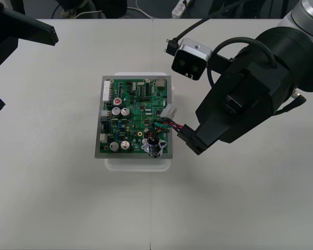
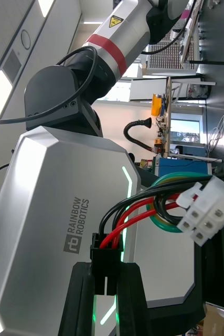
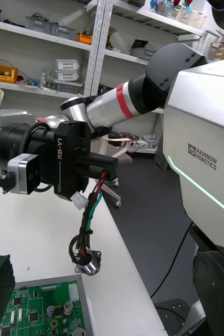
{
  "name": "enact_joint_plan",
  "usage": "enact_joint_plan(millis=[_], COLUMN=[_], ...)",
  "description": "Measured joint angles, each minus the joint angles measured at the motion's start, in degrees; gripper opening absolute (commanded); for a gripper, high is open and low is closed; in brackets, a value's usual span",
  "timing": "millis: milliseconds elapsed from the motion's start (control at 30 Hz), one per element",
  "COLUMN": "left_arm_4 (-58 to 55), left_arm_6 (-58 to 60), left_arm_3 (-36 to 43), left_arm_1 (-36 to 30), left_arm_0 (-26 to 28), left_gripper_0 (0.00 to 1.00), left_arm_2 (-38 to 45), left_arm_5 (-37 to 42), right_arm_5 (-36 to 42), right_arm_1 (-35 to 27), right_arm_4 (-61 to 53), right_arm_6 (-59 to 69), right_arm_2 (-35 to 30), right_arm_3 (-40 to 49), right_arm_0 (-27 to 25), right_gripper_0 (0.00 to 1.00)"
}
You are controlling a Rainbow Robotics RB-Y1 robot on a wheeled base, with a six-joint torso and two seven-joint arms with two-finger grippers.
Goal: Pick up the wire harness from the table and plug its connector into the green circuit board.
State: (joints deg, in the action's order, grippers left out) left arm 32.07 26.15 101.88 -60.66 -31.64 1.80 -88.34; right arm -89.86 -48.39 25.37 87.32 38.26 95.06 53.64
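The green circuit board (image 1: pixel 133 117) lies on its white base (image 1: pixel 138 163) in the middle of the table. My right gripper (image 1: pixel 191 141) hovers at the board's right edge, shut on the harness's small black plug (image 2: pixel 104 261). From the plug, red, black and green wires (image 1: pixel 169 125) run over the board, past a white connector (image 1: pixel 170 111). The round metal socket (image 1: pixel 154 147) hangs low over the board's near right corner. Seen from the left wrist, that socket (image 3: pixel 91 264) dangles just above the board (image 3: pixel 43 310). My left gripper (image 1: pixel 18 65) waits open at the table's far left.
The bulky right arm (image 1: pixel 261 83) with its wrist camera (image 1: pixel 192 60) stands over the table right of the board. Bare table lies in front of the board and to its left.
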Motion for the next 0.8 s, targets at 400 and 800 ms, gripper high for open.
enact_joint_plan(millis=[400, 800], left_arm_4=[0.0, 0.0], left_arm_6=[-0.3, -2.0], left_arm_3=[0.1, 0.1], left_arm_1=[0.0, 0.0], left_arm_0=[0.0, 0.0], left_gripper_0=[1.00, 1.00], left_arm_2=[0.0, 0.0], left_arm_5=[0.0, 0.0], right_arm_5=[0.0, 0.0], right_arm_1=[1.6, 2.0], right_arm_4=[-1.0, -3.9], right_arm_6=[0.0, 0.0], right_arm_2=[3.8, 7.5], right_arm_3=[-1.3, -0.4], right_arm_0=[4.0, 6.0], right_gripper_0=[0.00, 0.00])
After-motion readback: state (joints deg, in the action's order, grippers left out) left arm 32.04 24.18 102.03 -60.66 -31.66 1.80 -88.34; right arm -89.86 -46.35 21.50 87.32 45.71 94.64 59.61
